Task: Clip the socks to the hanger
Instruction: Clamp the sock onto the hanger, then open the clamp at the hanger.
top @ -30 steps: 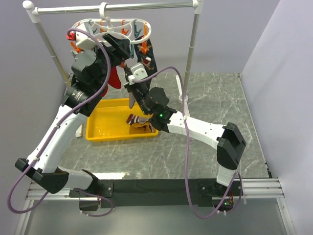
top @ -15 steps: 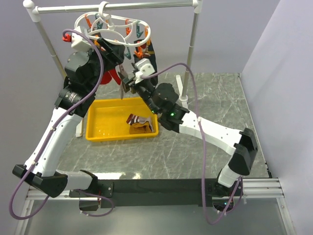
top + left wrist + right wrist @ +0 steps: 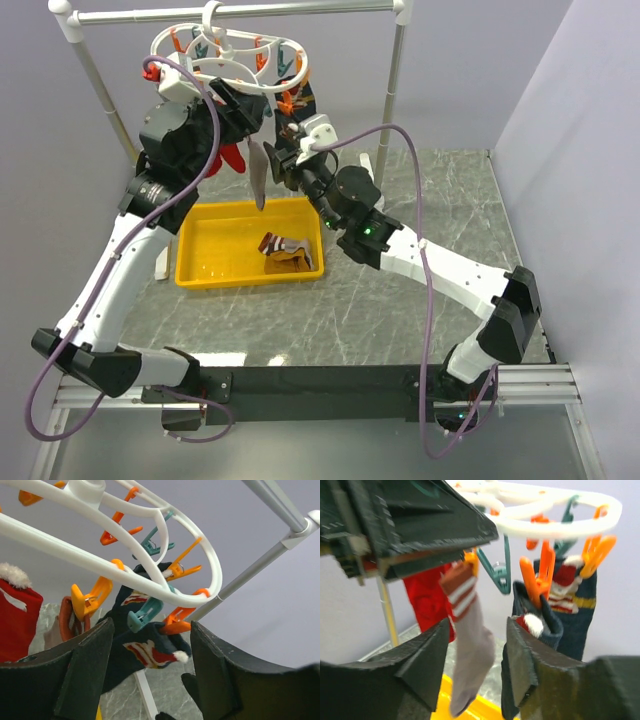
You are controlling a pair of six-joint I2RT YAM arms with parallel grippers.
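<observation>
The white oval hanger (image 3: 225, 60) hangs from the rail with orange and teal pins. A grey-beige sock (image 3: 258, 177) with a brown striped cuff hangs from an orange pin; in the right wrist view (image 3: 472, 635) it dangles free beyond my open right gripper (image 3: 476, 630). A red sock (image 3: 232, 158) and navy patterned socks (image 3: 303, 105) also hang there. My left gripper (image 3: 250, 115) is open and empty just under the ring, with the navy sock (image 3: 145, 652) beyond its jaws (image 3: 150, 650). My right gripper (image 3: 287, 160) sits right of the grey sock. A brown-mustard sock (image 3: 288, 250) lies in the tray.
A yellow tray (image 3: 215, 262) sits on the marble table below the hanger. The white stand's posts (image 3: 392, 110) and top rail (image 3: 300, 12) frame the hanger. Grey walls close in behind and to the right.
My right gripper has risen and drawn back to the right, leaving the grey sock hanging from the pin. My left gripper shifted slightly under the ring.
</observation>
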